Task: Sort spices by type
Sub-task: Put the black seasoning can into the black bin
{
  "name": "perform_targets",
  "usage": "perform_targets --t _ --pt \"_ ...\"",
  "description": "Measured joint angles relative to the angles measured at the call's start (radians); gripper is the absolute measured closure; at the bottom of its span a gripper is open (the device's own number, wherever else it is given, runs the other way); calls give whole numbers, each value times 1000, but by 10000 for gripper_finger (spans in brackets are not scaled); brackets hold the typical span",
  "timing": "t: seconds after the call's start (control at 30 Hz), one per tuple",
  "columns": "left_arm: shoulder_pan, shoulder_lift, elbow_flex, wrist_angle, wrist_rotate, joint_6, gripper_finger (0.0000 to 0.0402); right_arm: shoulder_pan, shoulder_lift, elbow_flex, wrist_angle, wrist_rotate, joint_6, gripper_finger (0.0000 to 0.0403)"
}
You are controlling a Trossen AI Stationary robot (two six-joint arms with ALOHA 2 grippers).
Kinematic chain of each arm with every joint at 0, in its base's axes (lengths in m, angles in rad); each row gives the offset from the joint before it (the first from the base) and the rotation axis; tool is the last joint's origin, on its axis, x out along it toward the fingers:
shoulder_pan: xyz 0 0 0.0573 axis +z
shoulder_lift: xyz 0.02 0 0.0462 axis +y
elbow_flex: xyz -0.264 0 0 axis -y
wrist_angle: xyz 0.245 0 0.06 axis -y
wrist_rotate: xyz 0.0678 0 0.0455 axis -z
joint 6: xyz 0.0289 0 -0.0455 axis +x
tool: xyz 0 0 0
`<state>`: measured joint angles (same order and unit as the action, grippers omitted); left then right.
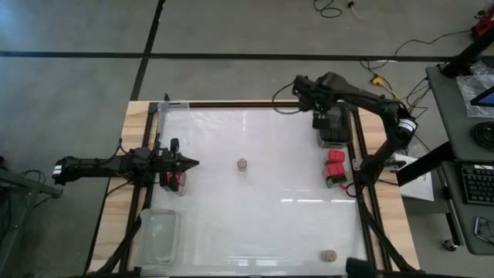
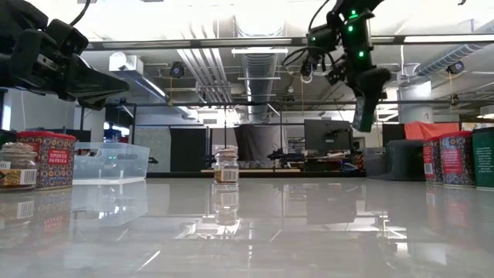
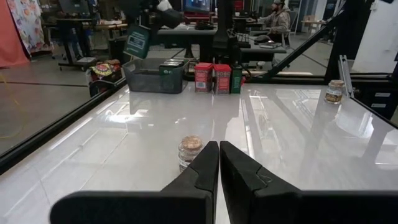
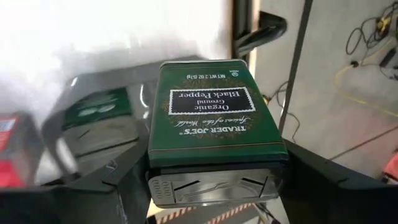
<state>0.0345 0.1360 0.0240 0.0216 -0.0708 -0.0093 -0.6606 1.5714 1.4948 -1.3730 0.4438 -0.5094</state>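
Red tins (image 1: 334, 168) (seemingly two) beside right jaws' pepper tin (image 4: 214, 127).

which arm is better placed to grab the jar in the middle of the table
Left: its end effector is empty, shut, and pointing at the round jar. The right end effector holds a black pepper tin.

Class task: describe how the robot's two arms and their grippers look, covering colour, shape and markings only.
Both arms are dark, slim and jointed. The left gripper ends in two tapering black fingers. The right arm has white bands near its elbow, and green lights glow by the right gripper.
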Motion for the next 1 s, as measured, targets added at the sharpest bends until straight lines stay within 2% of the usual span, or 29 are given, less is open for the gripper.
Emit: perform_targets --t 0.13,0.23,0.5,0.63,0.8,1.0 --pt "0 0 0 0 0 0 401 -65 39 0 5 -8 -24 128" --pt "0 0 0 0 0 0 401 -97 82 0 -3 -16 -45 137" --pt "0 0 0 0 0 0 401 -133 166 12 -54 -36 -69 136" --pt "0 0 0 0 0 0 401 -156 181 13 -58 -43 -71 126" --pt "0 0 0 0 0 0 401 -179 195 14 -58 -92 -69 140" --pt "0 0 0 0 0 0 401 -191 236 14 -50 -111 -81 132"
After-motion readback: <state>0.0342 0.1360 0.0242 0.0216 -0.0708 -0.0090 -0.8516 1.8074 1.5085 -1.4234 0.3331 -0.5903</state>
